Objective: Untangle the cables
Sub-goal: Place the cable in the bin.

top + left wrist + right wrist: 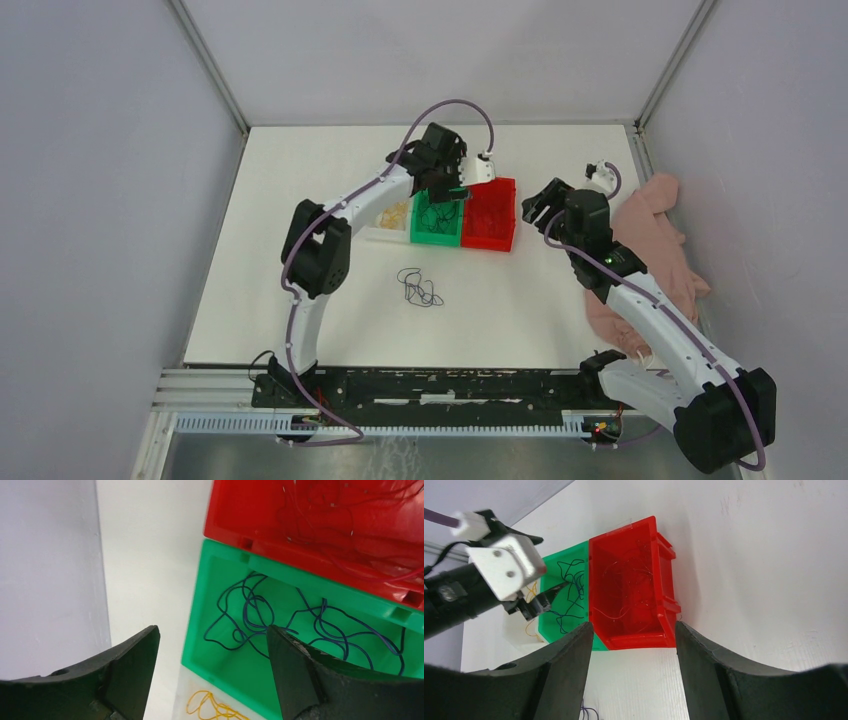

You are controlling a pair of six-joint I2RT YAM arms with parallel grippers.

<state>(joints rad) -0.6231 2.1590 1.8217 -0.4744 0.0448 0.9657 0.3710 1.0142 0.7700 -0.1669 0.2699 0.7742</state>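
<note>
A loose dark blue-purple cable bundle [420, 288] lies on the white table in front of the bins; its tip shows in the right wrist view [589, 712]. More blue-purple cables [260, 615] lie in the green bin [200, 605]. Thin red cables [340, 525] lie in the red bin [235, 535]. A yellow cable [212, 707] lies in a clear tray. My left gripper [212, 650] is open and empty, just above the green bin [436, 243]. My right gripper [633, 640] is open and empty, hovering right of the red bin [487, 241].
A pink cloth [655, 240] is heaped at the table's right edge, under the right arm. The clear tray [393, 217], green bin and red bin stand in a row at mid table. Grey walls enclose the table on three sides.
</note>
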